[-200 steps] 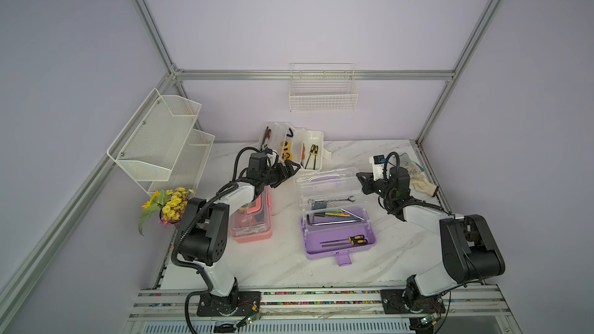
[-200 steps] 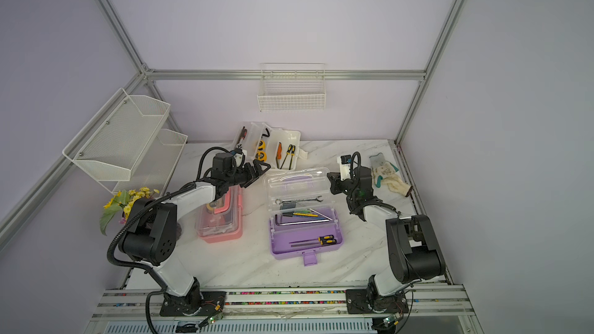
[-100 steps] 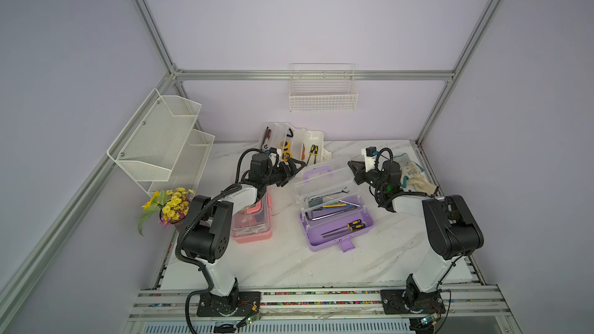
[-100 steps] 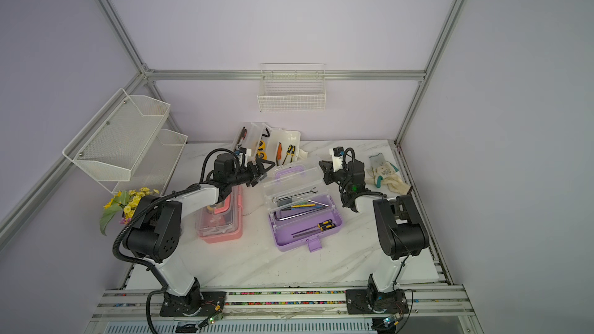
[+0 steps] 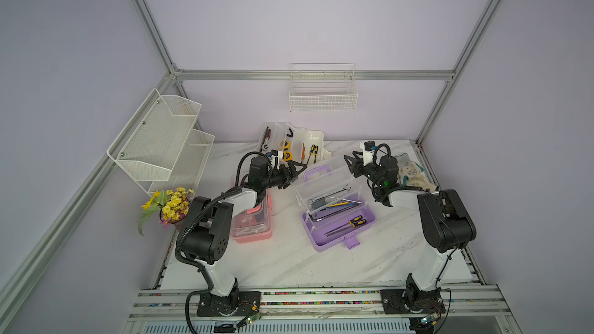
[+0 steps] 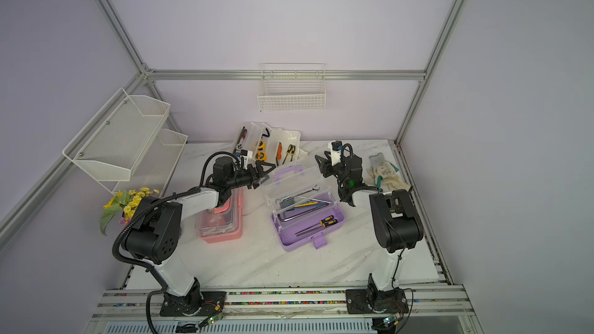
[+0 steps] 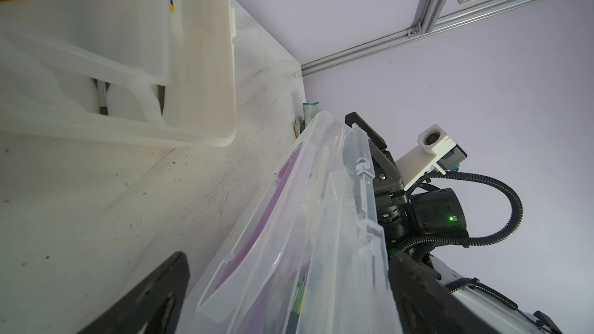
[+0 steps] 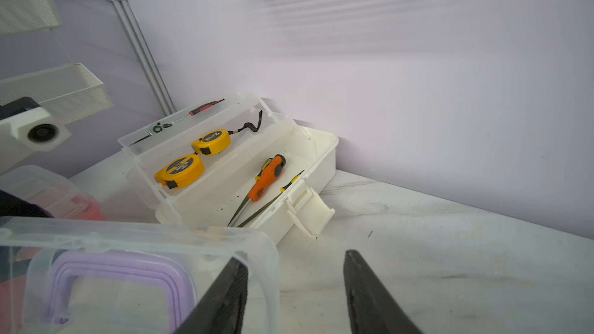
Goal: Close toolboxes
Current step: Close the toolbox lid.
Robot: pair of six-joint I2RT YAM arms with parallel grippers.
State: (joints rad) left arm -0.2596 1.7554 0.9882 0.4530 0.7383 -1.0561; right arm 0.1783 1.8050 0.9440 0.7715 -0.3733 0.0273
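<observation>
At the far left a pot of yellow flowers (image 5: 169, 204) stands below the white wire shelf (image 5: 160, 142) on the side wall. Next comes the pink toolbox (image 5: 257, 236) on the marble tabletop (image 5: 289, 261), its see-through cover (image 5: 250, 222) down flat, with the left arm reaching over it. The left gripper (image 5: 298, 171) hangs between the pink and purple boxes with its jaws spread wide. In the left wrist view the purple box's clear lid (image 7: 289, 220) rises between the two fingers, and whether either finger touches it cannot be told. Behind, against the back wall, the white toolbox (image 8: 321, 155) stands wide open, its tiers fanned out, holding two yellow tape measures (image 8: 180, 171) and an orange-handled screwdriver (image 8: 266, 173). The purple toolbox (image 5: 361, 223) sits in the middle, not closed. Its lid is tilted up at the back with the purple handle (image 5: 316, 171) uppermost, the tools beneath are exposed, and the front latch (image 5: 351, 241) hangs loose. The right gripper (image 5: 349, 166) hovers at the lid's raised right-hand corner, jaws apart with nothing between them. A pair of work gloves (image 5: 413, 175) lies near the right edge.
</observation>
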